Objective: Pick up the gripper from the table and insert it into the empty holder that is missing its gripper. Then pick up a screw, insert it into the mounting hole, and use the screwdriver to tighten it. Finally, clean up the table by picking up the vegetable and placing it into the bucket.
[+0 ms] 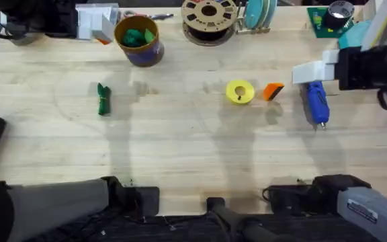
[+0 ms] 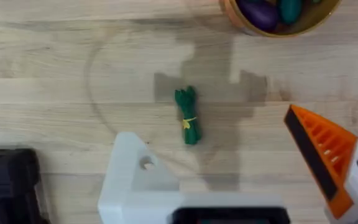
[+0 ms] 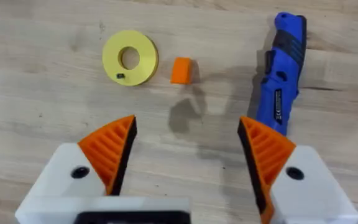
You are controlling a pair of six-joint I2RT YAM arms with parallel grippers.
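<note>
On the pale wooden bench (image 1: 180, 154), going from the left in the overhead view, the dark-green toy vegetable (image 1: 103, 99) lies flat by itself, well apart from everything else; the left wrist view shows it (image 2: 188, 116) pinched at its middle by a thin yellowish band. Behind it and a little to the right stands the bucket (image 1: 140, 42), blue-purple wall and mustard-yellow rim, with bright green lumps inside. Further right at the back edge sits a brown perforated filament spool (image 1: 209, 19). Near the middle of the bench a flat yellow ring (image 1: 240, 92) lies with a small dark speck on its face, and just beside it on the right is the loose orange gripper (image 1: 273, 91), close to the ring, whether touching I cannot tell from above; the right wrist view shows a gap between ring (image 3: 130, 58) and gripper (image 3: 181, 70). Right of that lies the blue screwdriver (image 1: 316, 102), its thin tip pointing toward the near edge. Above its rear end is the right end effector on a black-and-white arm. The left end effector (image 2: 244, 168) has one bare white finger mount and one orange ribbed pad, set wide apart and holding nothing. The right end effector (image 3: 187, 152) is spread wide, both orange pads clear of the bench things.
</note>
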